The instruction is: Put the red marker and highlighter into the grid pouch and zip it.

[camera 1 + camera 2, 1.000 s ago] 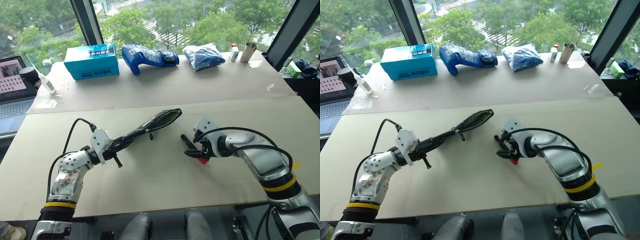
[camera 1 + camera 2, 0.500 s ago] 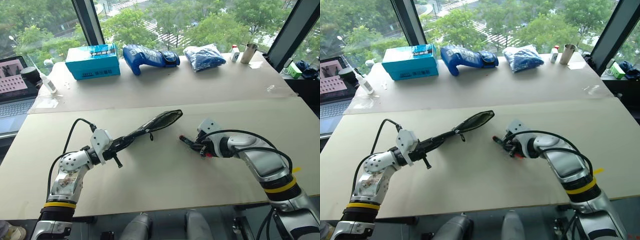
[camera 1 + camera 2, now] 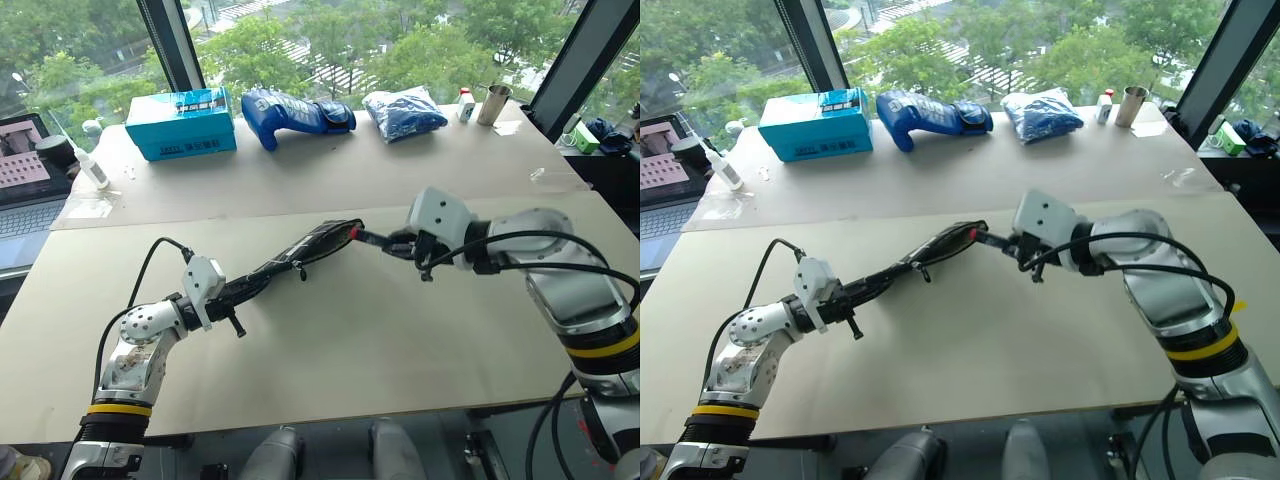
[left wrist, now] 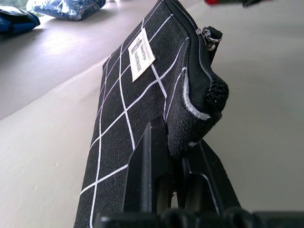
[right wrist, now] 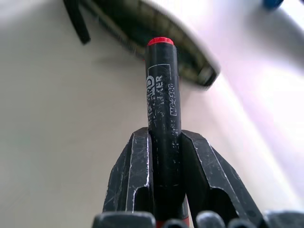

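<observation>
Grid pouch (image 3: 300, 252), black with white lines, hangs in the air above the tan table (image 3: 340, 350), pinched at its near end by the left gripper (image 3: 243, 291); in the left wrist view the two black fingers (image 4: 151, 166) press together on the fabric edge, with the white label (image 4: 141, 53) and the zipper pull (image 4: 212, 35) farther along the pouch. Its far end gapes open toward the right arm. Just beyond that mouth, the red marker (image 3: 372, 239) is clamped in the right gripper (image 3: 404, 246), jaws closed tight around the dark barrel so it juts out past the fingertips, its red end (image 5: 159, 41) pointing at the pouch opening and sitting right at it; whether it touches the fabric I cannot tell. Farther back, on the second tabletop by the window, lie a teal box (image 3: 182, 122), a blue boxing glove (image 3: 297, 111), a blue plastic bag (image 3: 406, 112) and a metal cup (image 3: 492, 104).
</observation>
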